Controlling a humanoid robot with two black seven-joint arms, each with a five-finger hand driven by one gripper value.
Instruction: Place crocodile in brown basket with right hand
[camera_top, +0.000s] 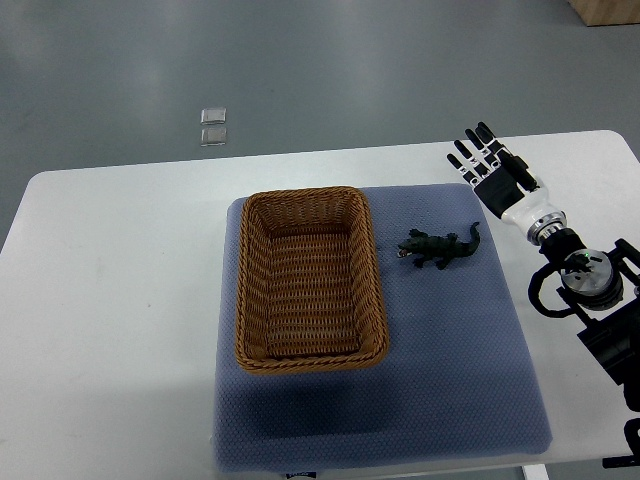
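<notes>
Near edge: grey-blue mat (450, 380), spread flat over the middle of the white table (110, 300).

Near right: right arm (590, 290), entering from the right edge and angled far and left. Left arm: out of view.

Middle, left part of the mat: brown basket (238, 300), woven, oblong, open side up, long axis running near to far. Nothing visible inside.

Middle, just right of the basket's far half: crocodile (440, 246), lying on the mat, apart from the basket wall. Head apparently toward the basket, tail pointing right and slightly far. Not yet in the basket, not touched.

Handling, judged by appearance only:
- Small moulded toy, probably light, rubber or plastic.
- Probably bendable at tail and legs, not fragile.
- Low on the textured mat, so little room to get under it.
- Take hold across the trunk, between front and hind legs, thumb on one flank, fingertips on the other.
- Avoid the tail: thin, likely to flex and let the body swing.
- Allow for some slip on a smooth skin and close firmly.

Far right: right hand (500, 180), beyond and right of the crocodile, near but apart. Fingers (470, 142) straight and spread, holding nothing.

Farthest: two small clear squares (213, 125) on the floor past the table's far edge.
</notes>
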